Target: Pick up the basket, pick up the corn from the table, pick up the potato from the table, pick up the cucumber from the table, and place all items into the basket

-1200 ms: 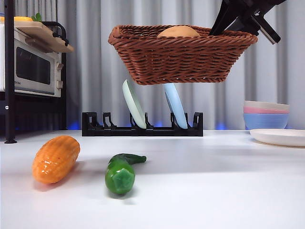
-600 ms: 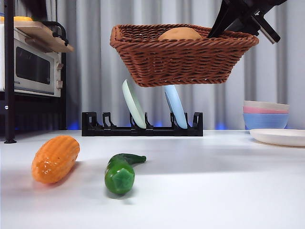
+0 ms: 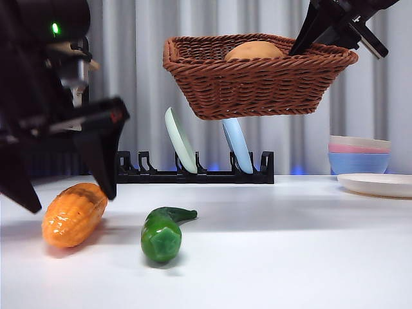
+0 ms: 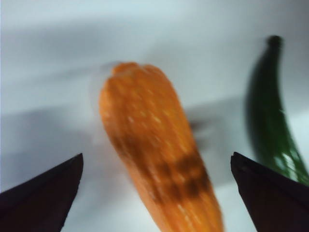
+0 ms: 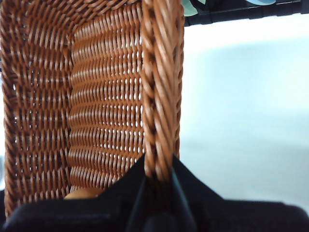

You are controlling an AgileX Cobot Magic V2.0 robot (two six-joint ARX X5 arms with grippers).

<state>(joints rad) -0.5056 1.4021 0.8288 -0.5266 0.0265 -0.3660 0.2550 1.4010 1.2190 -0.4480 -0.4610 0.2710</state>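
The brown wicker basket (image 3: 257, 77) hangs in the air above the table, held at its right rim by my right gripper (image 3: 322, 35), which is shut on the rim (image 5: 159, 164). The tan potato (image 3: 254, 50) lies inside it. My left gripper (image 3: 61, 187) is open and has come down over the orange corn (image 3: 72, 214) at the front left; in the left wrist view the corn (image 4: 154, 159) lies between the two spread jaws. The green cucumber (image 3: 162, 233) lies just right of the corn, cut end toward the camera, and also shows in the left wrist view (image 4: 273, 125).
A black dish rack (image 3: 193, 168) with two plates stands at the back. Stacked pastel bowls (image 3: 359, 156) and a white plate (image 3: 380, 185) are at the right.
My left arm has come into view from the upper left and dropped its open gripper around the corn. The basket has shifted slightly to the right.
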